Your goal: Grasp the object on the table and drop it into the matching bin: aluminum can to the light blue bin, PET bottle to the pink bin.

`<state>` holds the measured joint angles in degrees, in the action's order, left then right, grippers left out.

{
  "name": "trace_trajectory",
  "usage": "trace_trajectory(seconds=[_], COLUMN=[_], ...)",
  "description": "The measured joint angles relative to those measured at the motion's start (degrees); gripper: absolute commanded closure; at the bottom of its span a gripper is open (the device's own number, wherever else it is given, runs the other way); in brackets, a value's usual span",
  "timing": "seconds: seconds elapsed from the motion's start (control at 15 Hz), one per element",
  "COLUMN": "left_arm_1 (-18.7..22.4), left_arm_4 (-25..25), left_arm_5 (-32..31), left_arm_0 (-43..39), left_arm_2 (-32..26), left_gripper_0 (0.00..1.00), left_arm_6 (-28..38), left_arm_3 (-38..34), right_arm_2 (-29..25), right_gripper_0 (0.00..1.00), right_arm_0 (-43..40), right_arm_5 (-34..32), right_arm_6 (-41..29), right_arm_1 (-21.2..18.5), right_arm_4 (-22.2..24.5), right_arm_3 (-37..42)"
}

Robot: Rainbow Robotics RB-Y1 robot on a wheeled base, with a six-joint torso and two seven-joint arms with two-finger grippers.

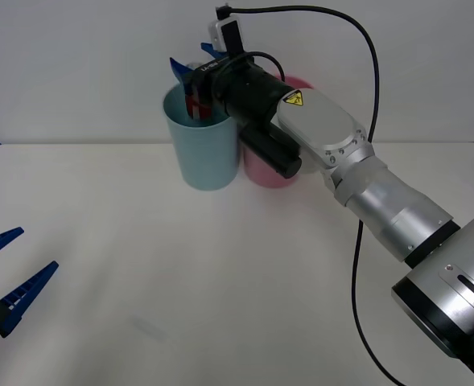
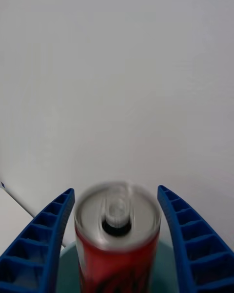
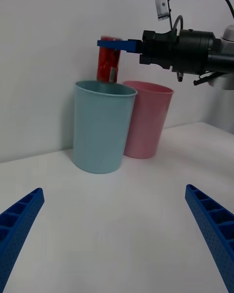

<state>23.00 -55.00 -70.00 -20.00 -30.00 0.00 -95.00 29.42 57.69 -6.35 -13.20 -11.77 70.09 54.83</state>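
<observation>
Red can at the mouth of the light blue bin, between the right tool's parted fingers.

The right tool [image 1: 195, 80] reached across the white surface [image 1: 220, 281] to hang above the light blue bin [image 1: 204, 141], its blue fingers [image 2: 44, 234] spread to either side of the aluminum can [image 2: 117, 239]; narrow gaps showed at the can's silver top, and whether the fingers touched it lower down could not be told. The can stood upright, its base at the bin's rim, over the opening. The pink bin [image 1: 273, 169] stood just beside the blue one, both near the surface's far edge by the wall. The left tool [image 1: 7, 277] waited wide open and empty at the near left corner, with broad bare surface between it and the bins.
</observation>
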Motion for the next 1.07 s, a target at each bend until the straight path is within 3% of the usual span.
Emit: trace_trajectory(seconds=[0.47,0.73,1.07], left_arm_1=[0.0,0.0,0.0], left_arm_4=[0.0,0.0,0.0], left_arm_5=[0.0,0.0,0.0], left_arm_0=[0.0,0.0,0.0], left_arm_2=[0.0,0.0,0.0], left_gripper_0=[0.00,0.00,0.00], left_arm_6=[0.0,0.0,0.0], left_arm_3=[0.0,0.0,0.0], right_arm_2=[0.0,0.4,1.3], right_gripper_0=[0.00,0.00,0.00], right_arm_0=[-1.1,-7.4,-17.3], right_arm_5=[-0.5,-1.1,-3.1], right_arm_6=[0.1,0.0,-0.6], right_arm_1=[-1.5,-5.2,-13.3], right_arm_4=[-0.8,-0.9,-1.7], right_arm_3=[2.7,12.5,28.7])
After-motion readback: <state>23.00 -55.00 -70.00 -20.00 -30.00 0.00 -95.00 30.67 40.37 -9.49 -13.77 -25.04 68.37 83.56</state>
